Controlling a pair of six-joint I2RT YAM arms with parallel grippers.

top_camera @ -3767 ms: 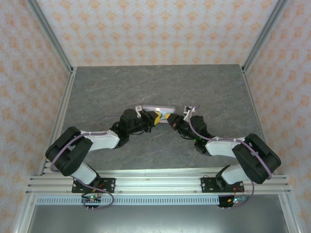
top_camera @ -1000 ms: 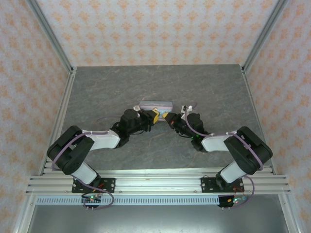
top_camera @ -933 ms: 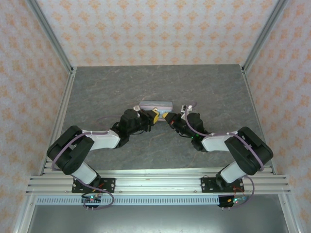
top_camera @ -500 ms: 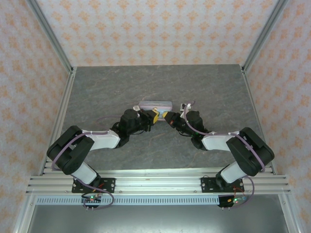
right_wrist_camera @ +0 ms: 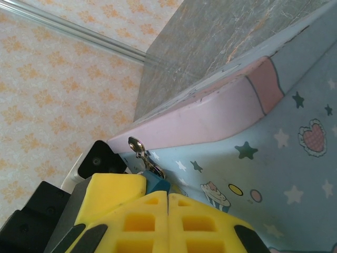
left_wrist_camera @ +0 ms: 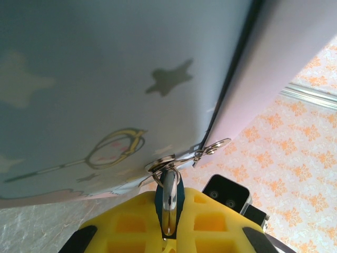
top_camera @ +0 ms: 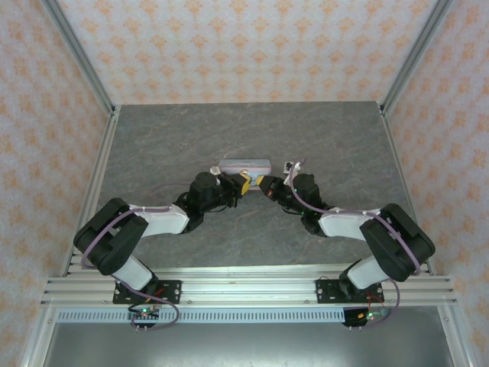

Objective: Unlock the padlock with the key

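The left jaws stayed clamped on the padlock (left_wrist_camera: 169, 197), its metal shackle reaching up to the hasp (left_wrist_camera: 174, 161) at the front of the tin (left_wrist_camera: 105, 79). Compared with nearly four seconds before, the tin sat slightly farther up the table (top_camera: 252, 130). The right arm (top_camera: 344, 222) had drawn its wrist leftward, and the right jaws were just beside the padlock. Those jaws were pressed fully together, and the key could not be made out between them. The left arm (top_camera: 164, 220) had barely shifted.
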